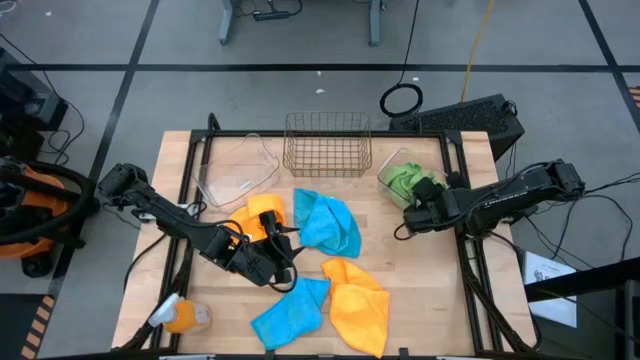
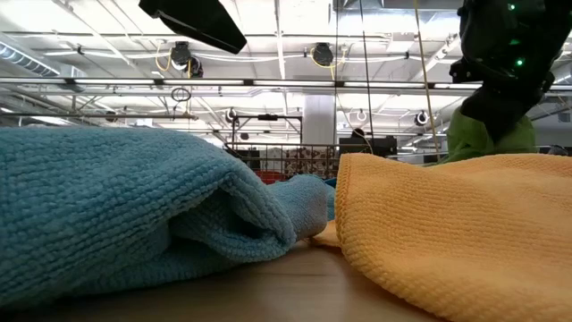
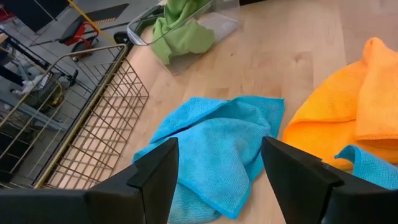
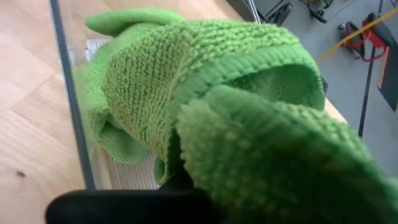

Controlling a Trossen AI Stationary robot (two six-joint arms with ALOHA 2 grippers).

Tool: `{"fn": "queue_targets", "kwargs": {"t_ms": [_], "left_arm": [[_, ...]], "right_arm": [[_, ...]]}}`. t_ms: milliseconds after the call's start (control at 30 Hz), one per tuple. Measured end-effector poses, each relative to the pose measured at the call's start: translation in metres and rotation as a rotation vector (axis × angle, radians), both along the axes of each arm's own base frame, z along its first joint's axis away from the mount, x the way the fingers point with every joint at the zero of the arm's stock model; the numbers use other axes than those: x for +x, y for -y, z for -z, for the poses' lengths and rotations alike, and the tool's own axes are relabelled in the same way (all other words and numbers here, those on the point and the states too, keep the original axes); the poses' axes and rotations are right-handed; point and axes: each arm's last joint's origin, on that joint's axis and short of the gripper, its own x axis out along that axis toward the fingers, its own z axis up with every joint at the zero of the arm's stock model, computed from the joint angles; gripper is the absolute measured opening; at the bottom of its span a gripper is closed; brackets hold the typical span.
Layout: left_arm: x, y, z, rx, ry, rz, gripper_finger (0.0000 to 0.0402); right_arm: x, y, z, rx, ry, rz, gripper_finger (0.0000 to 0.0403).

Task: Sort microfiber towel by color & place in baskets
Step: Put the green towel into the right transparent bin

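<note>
The wooden surface (image 1: 420, 290) is seen from above, w/ towels spread over its middle. At the far edge, three containers are lined up: a clear bin (image 1: 238, 168) on the left, a copper wire basket (image 1: 327, 143) in the centre, and a second clear bin (image 1: 400, 178) on the right, in which a green towel (image 1: 405, 180) is lying.

Two orange towels (image 1: 358, 305) (image 1: 258, 213) and two blue towels (image 1: 328, 222) (image 1: 290, 312) are placed loose on the surface, none in a basket.

The left tool (image 1: 280, 243) is held well above the surface, betw. the orange and blue towels, fingers apart, w/ nothing gripped. The right tool (image 1: 425, 193) is positioned at the right bin, closed on the green towel.

A small orange bottle (image 1: 183, 317) is lying near the front left corner.
</note>
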Motion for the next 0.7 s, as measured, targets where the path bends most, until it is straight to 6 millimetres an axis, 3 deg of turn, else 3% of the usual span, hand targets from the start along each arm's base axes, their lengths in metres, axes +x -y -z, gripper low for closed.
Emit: {"fn": "queue_targets", "kwargs": {"t_ms": [167,467,700], "left_arm": [[0.001,0.0,0.002,-0.001,0.007,0.019,0.0235],[0.002,-0.001,0.003,-0.004,0.011,0.018,0.0235],[0.002,-0.001,0.003,-0.007,0.01,0.022,0.0235]], "right_arm": [[-0.004,0.001,0.007,0.005,0.005,0.042,0.0056],[-0.008,0.002,0.007,0.007,0.001,0.104,0.0167],[-0.003,-0.001,-0.004,0.076,0.007,0.091,0.0255]]}}
